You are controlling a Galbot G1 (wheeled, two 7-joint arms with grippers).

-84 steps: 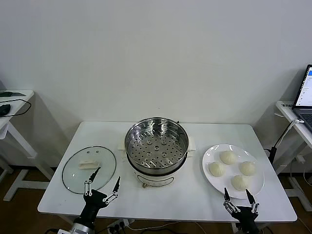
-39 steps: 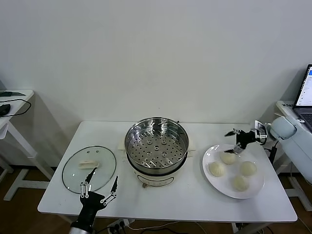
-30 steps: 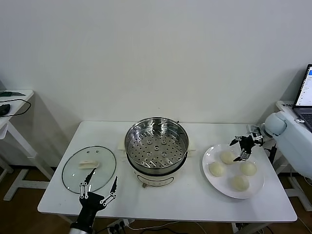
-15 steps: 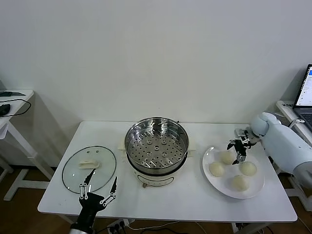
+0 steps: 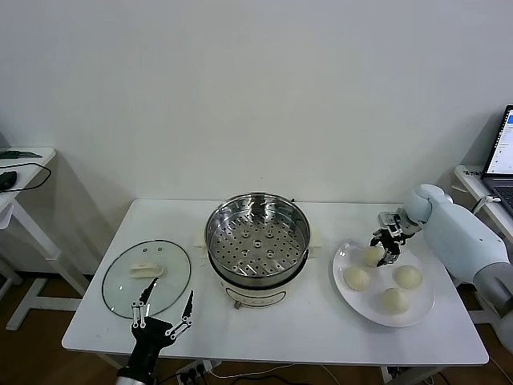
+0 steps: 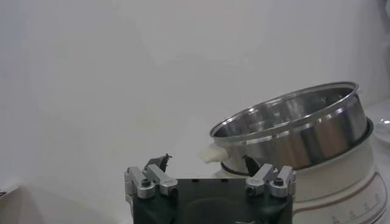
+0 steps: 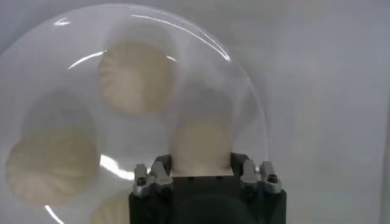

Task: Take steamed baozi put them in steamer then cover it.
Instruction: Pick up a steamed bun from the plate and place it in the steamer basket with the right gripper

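Four cream-white baozi lie on a white plate (image 5: 338,277) at the table's right. My right gripper (image 5: 383,247) is down at the plate's back bun (image 5: 369,256), open, with a finger on each side of it. The wrist view shows that bun (image 7: 201,143) between the fingers of the right gripper (image 7: 201,159). The other buns (image 5: 357,278) (image 5: 408,277) (image 5: 393,300) lie free. The steel steamer (image 5: 258,237) stands open in the middle, its tray empty. The glass cover (image 5: 128,293) lies flat at the left. My left gripper (image 5: 174,287) is parked open at the front edge by the cover.
The left wrist view shows the left gripper (image 6: 206,159) with the steamer (image 6: 292,131) beyond it. A laptop (image 5: 503,156) sits on a side table to the right. Another side table (image 5: 16,172) stands to the left.
My right arm came up from the front edge, swung over the plate, then lowered and shifted left until its fingers straddle the back bun. The left arm has barely moved.
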